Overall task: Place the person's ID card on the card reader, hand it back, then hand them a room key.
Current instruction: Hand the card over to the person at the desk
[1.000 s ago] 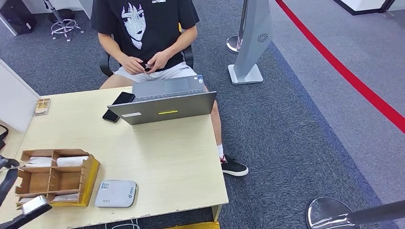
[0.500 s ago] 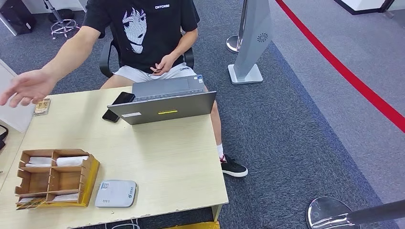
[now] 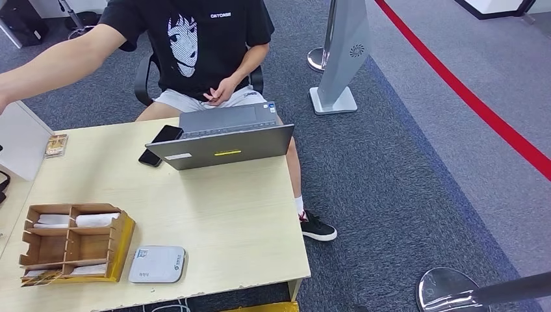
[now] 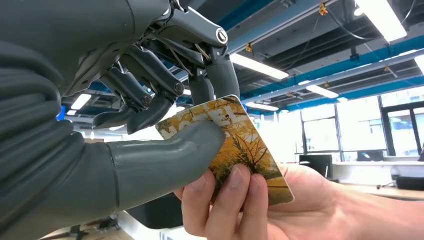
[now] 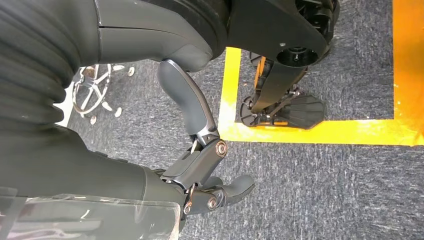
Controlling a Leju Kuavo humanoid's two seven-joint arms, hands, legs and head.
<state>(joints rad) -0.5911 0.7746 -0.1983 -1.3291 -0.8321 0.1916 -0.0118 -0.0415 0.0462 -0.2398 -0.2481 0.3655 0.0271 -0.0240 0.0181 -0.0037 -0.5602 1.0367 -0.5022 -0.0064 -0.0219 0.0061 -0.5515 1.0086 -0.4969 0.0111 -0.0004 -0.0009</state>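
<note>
In the left wrist view my left hand (image 4: 150, 90) is raised and pinches a yellow-orange patterned room key card (image 4: 242, 142) between thumb and fingers. A person's hand (image 4: 235, 210) grips the same card at its other end. The seated person (image 3: 201, 45) in a black T-shirt stretches an arm (image 3: 58, 62) past the left edge of the head view. The white card reader (image 3: 157, 264) lies near the table's front edge. My right hand (image 5: 200, 170) hangs over the carpet, fingers loosely bent, holding nothing.
A wooden organizer (image 3: 127, 237) with white cards stands left of the reader. A grey laptop (image 3: 224, 146) and a black phone (image 3: 159, 144) sit at the far side of the table (image 3: 227, 221). A white partition (image 3: 19, 140) is at the left.
The person's arm rose from the lap and reached out past the left edge of the head view. My left arm, earlier at the lower left of that view, has lifted out of it.
</note>
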